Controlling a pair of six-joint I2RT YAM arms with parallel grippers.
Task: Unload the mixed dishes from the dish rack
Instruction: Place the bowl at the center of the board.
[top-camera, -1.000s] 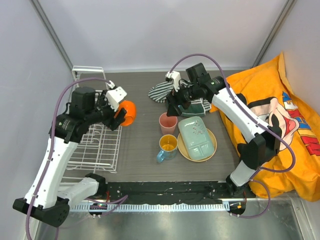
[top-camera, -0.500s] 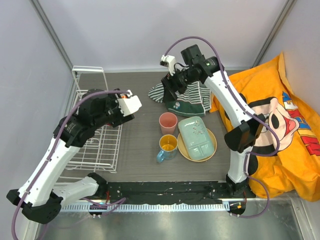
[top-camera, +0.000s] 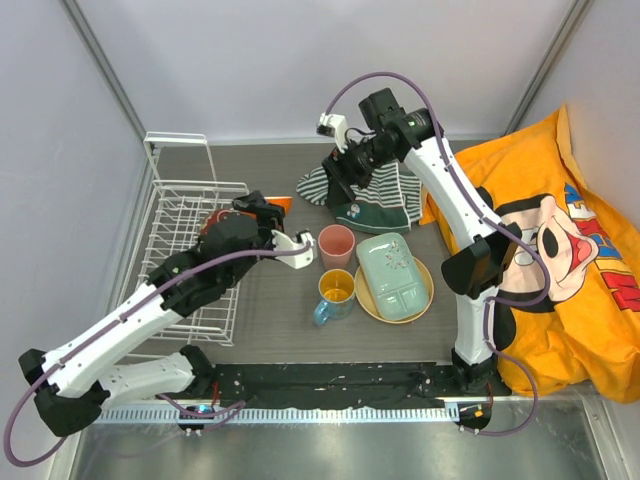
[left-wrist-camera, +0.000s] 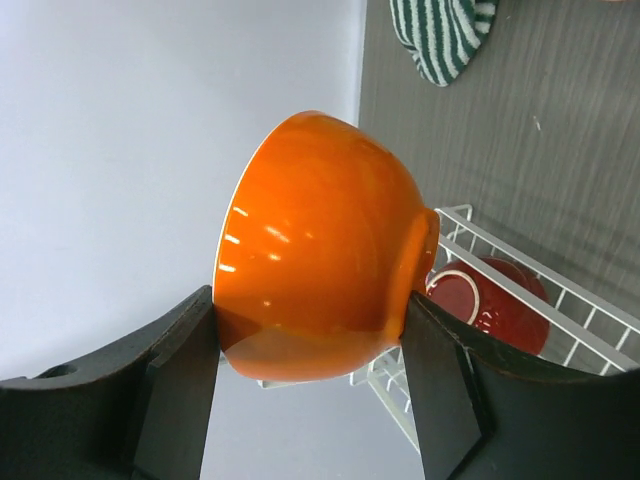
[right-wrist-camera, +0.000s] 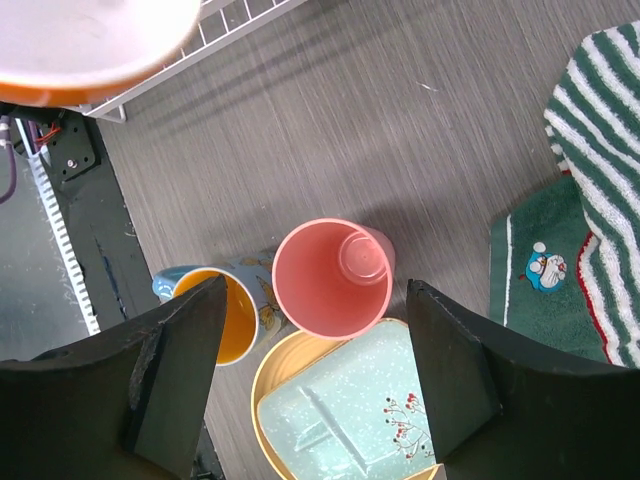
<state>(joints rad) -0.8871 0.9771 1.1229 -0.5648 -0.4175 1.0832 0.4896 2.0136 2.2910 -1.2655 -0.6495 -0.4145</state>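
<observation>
An orange bowl (left-wrist-camera: 315, 250) is being clamped across its sides by the wide-spread fingers (left-wrist-camera: 180, 390) of the left gripper (left-wrist-camera: 310, 300), raised between the dish rack (top-camera: 180, 260), holding a dark red bowl (left-wrist-camera: 490, 305), and the pink cup (right-wrist-camera: 310, 270), likely for setting down, while the right gripper (right-wrist-camera: 315, 292) is being held open, empty, above.

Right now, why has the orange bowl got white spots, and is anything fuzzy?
Left wrist view: the spots are light glare on the glossy orange bowl. Right wrist view: that bowl is a fuzzy blob top-left, near the lens; the pink cup is sharp.
</observation>
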